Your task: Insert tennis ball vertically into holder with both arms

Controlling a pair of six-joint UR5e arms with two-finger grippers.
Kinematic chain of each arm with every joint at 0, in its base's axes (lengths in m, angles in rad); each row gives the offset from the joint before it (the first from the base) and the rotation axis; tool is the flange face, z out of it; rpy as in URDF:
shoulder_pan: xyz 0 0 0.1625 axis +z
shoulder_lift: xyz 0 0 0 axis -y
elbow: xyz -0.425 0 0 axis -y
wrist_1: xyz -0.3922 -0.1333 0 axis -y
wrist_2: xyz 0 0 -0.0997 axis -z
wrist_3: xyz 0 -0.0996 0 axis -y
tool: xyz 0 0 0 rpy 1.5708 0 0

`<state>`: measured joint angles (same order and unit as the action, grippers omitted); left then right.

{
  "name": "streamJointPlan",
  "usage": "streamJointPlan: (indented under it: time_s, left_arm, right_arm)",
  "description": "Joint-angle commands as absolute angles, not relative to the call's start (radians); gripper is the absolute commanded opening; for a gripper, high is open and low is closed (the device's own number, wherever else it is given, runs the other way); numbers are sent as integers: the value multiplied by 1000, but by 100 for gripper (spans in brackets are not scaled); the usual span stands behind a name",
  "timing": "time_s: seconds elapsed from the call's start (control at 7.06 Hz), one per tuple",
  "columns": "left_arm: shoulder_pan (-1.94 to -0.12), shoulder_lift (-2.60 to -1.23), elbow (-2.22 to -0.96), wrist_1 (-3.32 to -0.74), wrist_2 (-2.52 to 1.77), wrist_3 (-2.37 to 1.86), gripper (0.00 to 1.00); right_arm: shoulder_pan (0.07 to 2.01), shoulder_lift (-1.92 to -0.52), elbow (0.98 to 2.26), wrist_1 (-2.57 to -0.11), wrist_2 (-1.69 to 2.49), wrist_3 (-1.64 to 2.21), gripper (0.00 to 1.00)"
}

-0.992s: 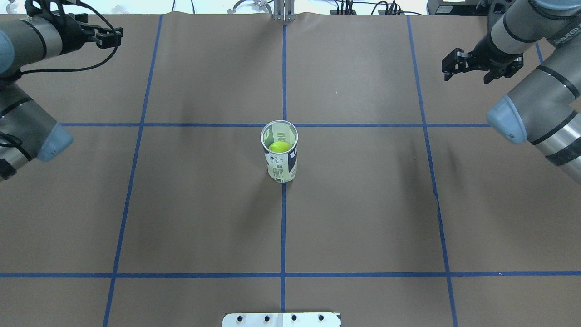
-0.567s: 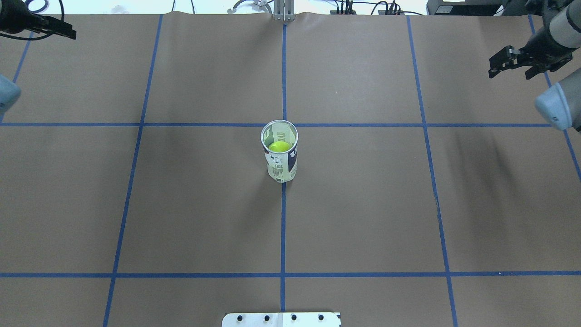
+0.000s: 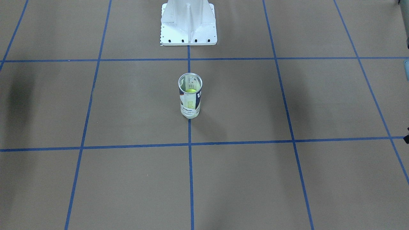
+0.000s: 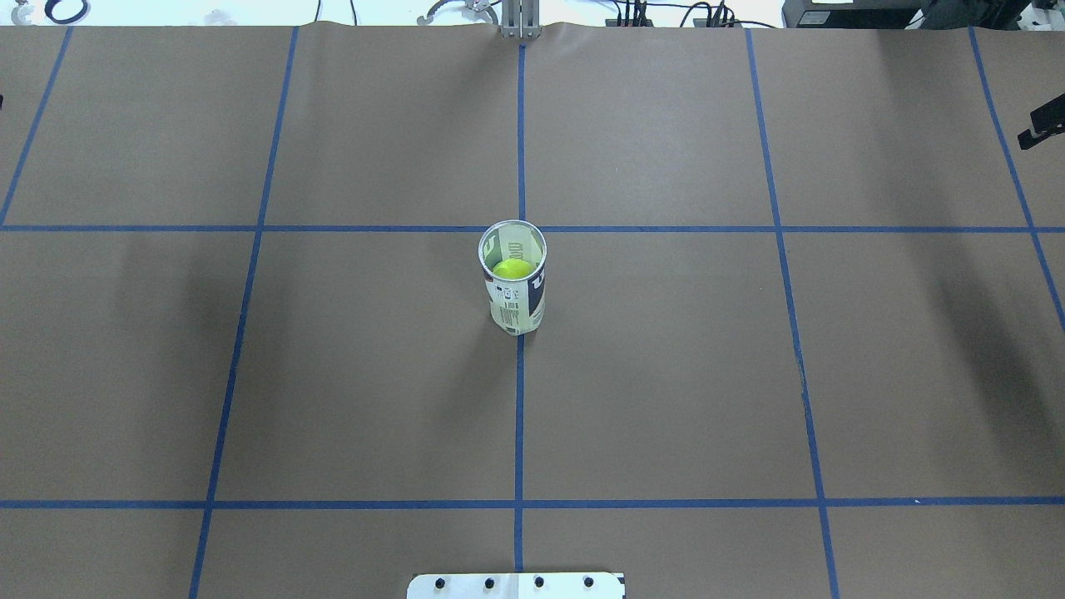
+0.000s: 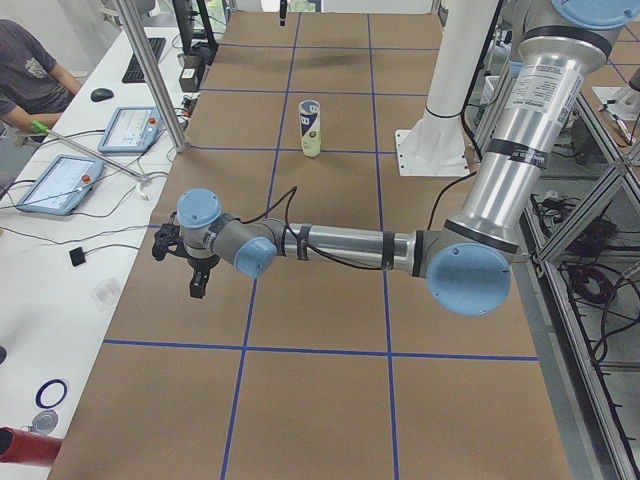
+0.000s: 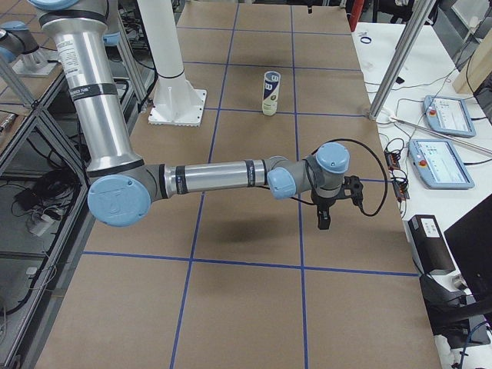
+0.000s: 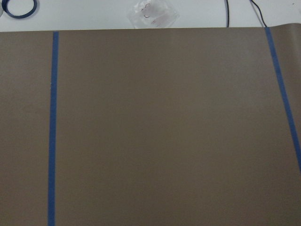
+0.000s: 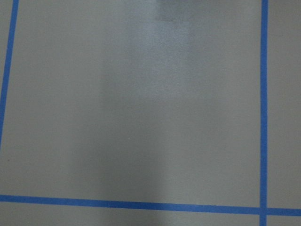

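The holder (image 4: pixel 516 304) stands upright at the table's middle on the blue centre line, also seen in the front-facing view (image 3: pixel 190 103). A yellow-green tennis ball (image 4: pixel 512 268) sits inside it, below the rim (image 3: pixel 191 90). Both arms are drawn far out to the sides. My left gripper (image 5: pixel 180 265) hangs over the table's left end, far from the holder; it is open. My right gripper (image 6: pixel 338 206) hovers over the right end; only a black corner of it (image 4: pixel 1044 125) reaches the overhead view, and it is open. Both wrist views hold mostly brown paper and blue tape.
The white pedestal base (image 3: pixel 188 35) stands at the robot's side of the table. Side benches carry tablets (image 5: pixel 128 128) and cables, with a seated person (image 5: pixel 30 75) at the left bench. Metal posts (image 6: pixel 396 65) rise at the table's far edge.
Both arms have swung outward and almost left the overhead view. The holder and the ball inside it have not moved.
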<state>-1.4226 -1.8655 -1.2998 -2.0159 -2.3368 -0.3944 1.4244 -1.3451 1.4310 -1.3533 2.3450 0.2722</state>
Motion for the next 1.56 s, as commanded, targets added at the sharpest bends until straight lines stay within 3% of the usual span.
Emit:
streamJointPlan:
  time_s: [0.0,0.28,0.43,0.71,1.42]
  left_arm:
    - [-1500,-1839,-1305,-1877,-2451,-377,99]
    - [-1534,-1770,-1366,-1868,-2482,-569,99]
    - [-1531,-1634,-1510,-1874,-2468,-577,99]
    - [-1497,-1545,-1635,-1876,-2456,-548,99]
    - [-1483,-1511,-1635,-1833,-2353,-278,100]
  right_arm:
    - [1480,-1347,1416,-1484,2352,75,100]
    - [1480,-1344,1423,-1539,2342,26,100]
    - [1480,-1344,1428,-1539,2344,26,100]
    - [1480,-1351,1431,-1540,2342,26,100]
    - [1483,-1358,1437,-1540,2342,-2,100]
